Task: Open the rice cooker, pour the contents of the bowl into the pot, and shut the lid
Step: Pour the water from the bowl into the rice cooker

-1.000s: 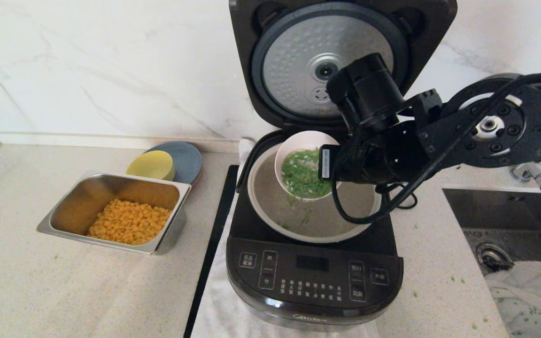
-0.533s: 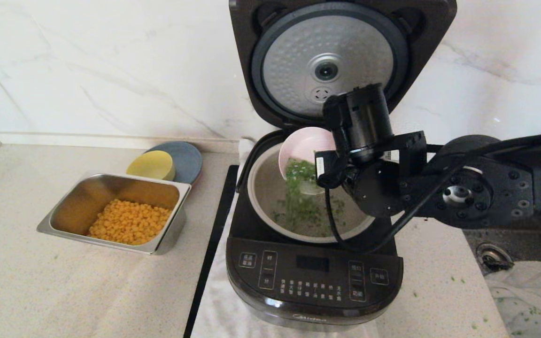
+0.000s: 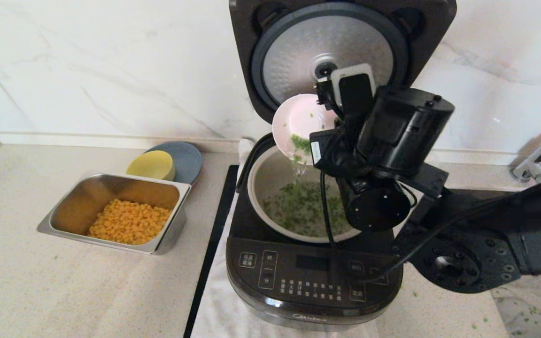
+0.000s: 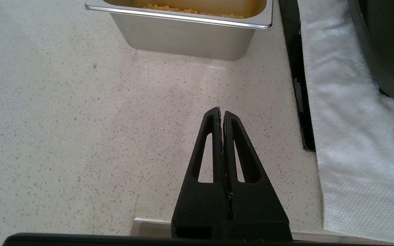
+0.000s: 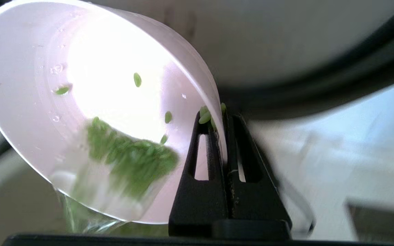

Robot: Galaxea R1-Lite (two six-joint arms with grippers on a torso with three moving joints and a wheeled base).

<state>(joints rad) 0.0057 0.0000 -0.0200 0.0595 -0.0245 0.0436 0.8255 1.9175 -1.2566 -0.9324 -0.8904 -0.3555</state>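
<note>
The small pale pink-white bowl [image 3: 298,123] hangs steeply tipped above the round grey-beige inner pot [image 3: 270,178], chopped green bits [image 5: 132,160] sliding off its low lip straight down; the right gripper [image 5: 222,118] pinches its rim, wrist rolled over; the left gripper [image 4: 221,114] rests closed, empty, near the steel tray [image 4: 183,41].

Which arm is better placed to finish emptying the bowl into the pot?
The right. Its gripper already pinches the tilted bowl over the pot, with greens sliding out. The left gripper hangs shut over the counter, near the steel tray.
</note>
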